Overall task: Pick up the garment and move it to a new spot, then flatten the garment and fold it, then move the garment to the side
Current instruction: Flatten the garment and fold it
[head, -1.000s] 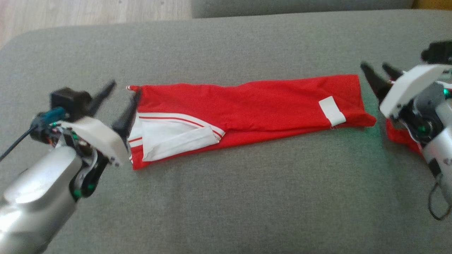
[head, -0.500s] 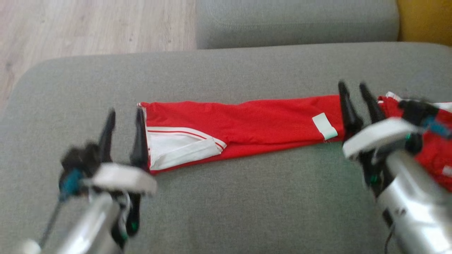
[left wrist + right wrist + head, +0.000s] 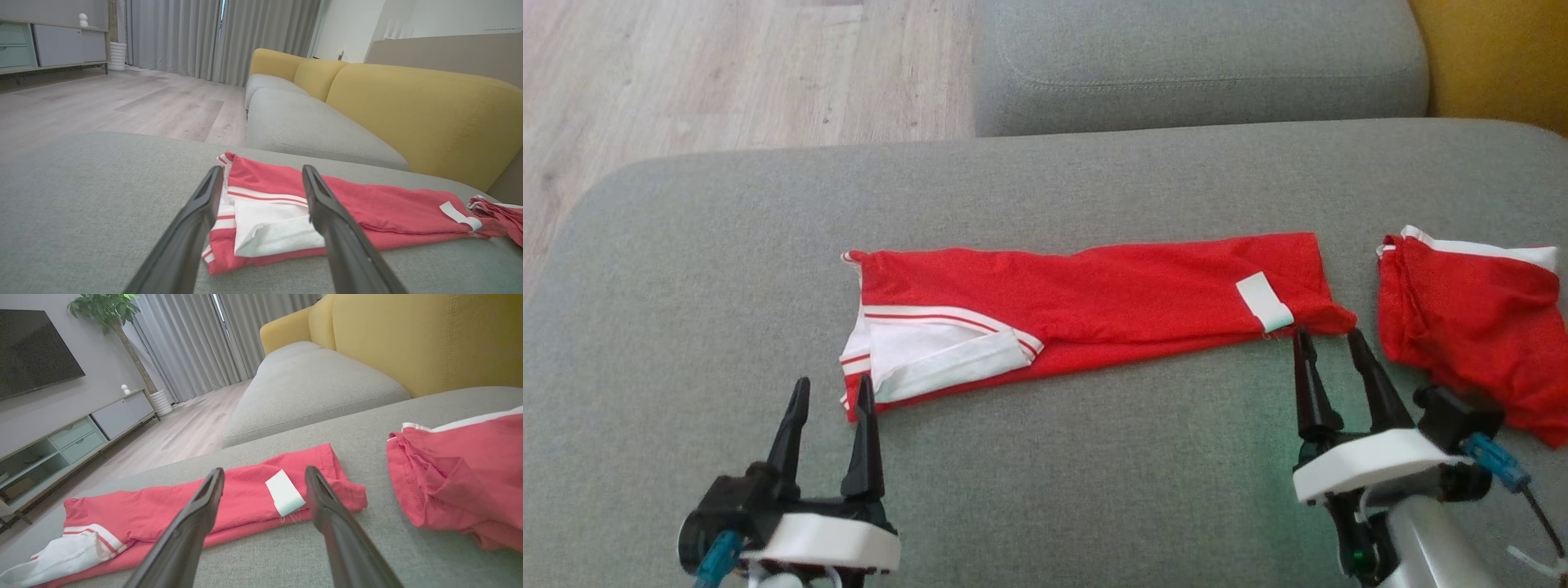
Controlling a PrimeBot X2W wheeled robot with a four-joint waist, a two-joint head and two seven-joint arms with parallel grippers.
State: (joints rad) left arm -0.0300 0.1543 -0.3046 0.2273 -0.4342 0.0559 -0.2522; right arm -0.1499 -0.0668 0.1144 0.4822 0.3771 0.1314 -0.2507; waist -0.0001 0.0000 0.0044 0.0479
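Wide bare grey cushion [image 3: 1094,474] before the folded red garment [image 3: 1111,294], narrow free strip between it and a second red garment [image 3: 1462,327] on the right, yellow backrest [image 3: 1494,57] behind.

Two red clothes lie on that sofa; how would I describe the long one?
On the broad grey sofa cushion, look at the middle. There lies a red garment folded into a long flat strip, white striped trim at its left end, a white tag near its right. Its red neighbour to the right is a crumpled heap.
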